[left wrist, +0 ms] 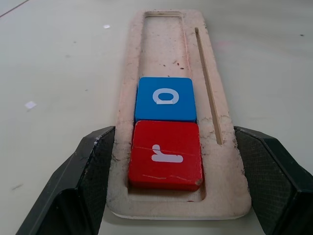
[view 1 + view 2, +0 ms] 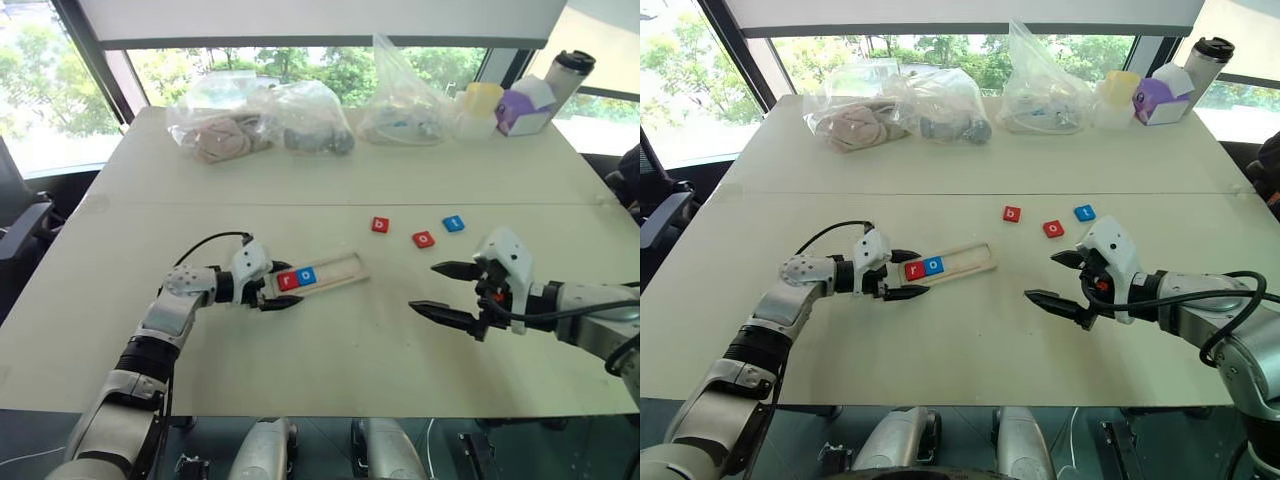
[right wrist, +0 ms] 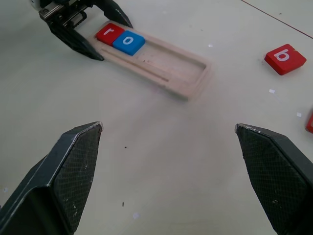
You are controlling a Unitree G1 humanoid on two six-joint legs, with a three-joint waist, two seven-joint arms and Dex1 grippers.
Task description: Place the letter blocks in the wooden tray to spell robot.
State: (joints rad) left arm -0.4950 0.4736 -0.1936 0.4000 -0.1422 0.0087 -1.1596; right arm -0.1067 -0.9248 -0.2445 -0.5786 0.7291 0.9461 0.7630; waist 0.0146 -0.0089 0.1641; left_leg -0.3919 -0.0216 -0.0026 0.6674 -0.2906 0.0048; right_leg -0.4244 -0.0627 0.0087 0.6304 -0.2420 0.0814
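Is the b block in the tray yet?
No. The red b block lies on the table away from the wooden tray, which holds the red r and blue o.

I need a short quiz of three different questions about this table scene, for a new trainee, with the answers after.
1. Which letters lie in the wooden tray?
2. True or false: the right claw holds a block.
3. How many blocks lie loose on the table?

Key:
1. The red r and the blue o, at the end gripped by the left claw.
2. False; it is open and empty.
3. Three: red b, red o, blue t.
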